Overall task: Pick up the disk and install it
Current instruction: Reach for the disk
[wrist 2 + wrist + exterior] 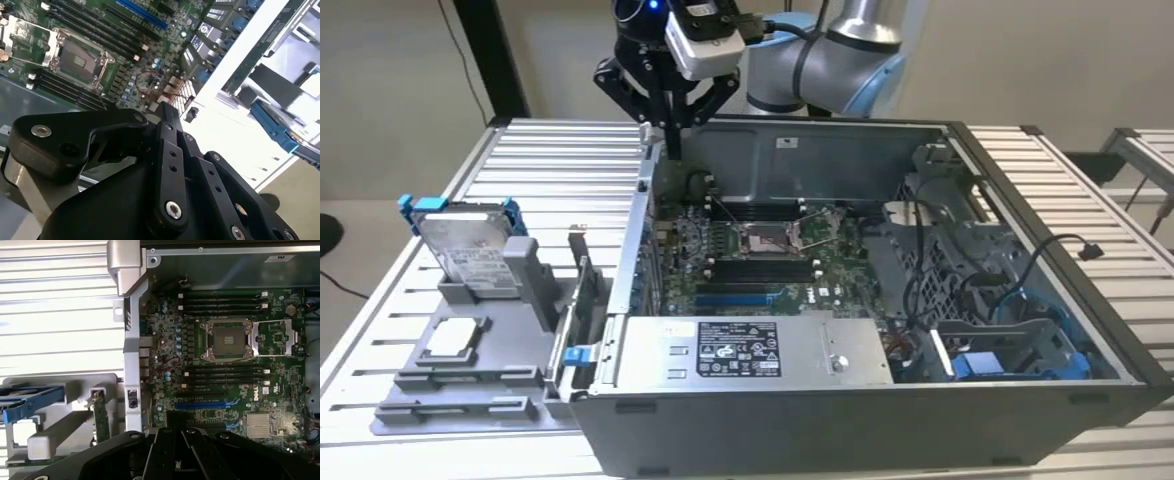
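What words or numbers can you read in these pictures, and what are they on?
Only "DELL" on the motherboard reads clearly enough to quote.
White label on the disk: too small.
Dark label on the power-supply box: too small.
White sticker on the case wall: too small.
Tiny print on the motherboard: too blurred.

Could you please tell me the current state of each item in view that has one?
computer case: side open, interior exposed.
disk: upright in the grey holder, outside the case, not gripped.
end effector: shut, empty, over the case's wall.
processor socket: open, empty.
processor chip: flat on the holder.
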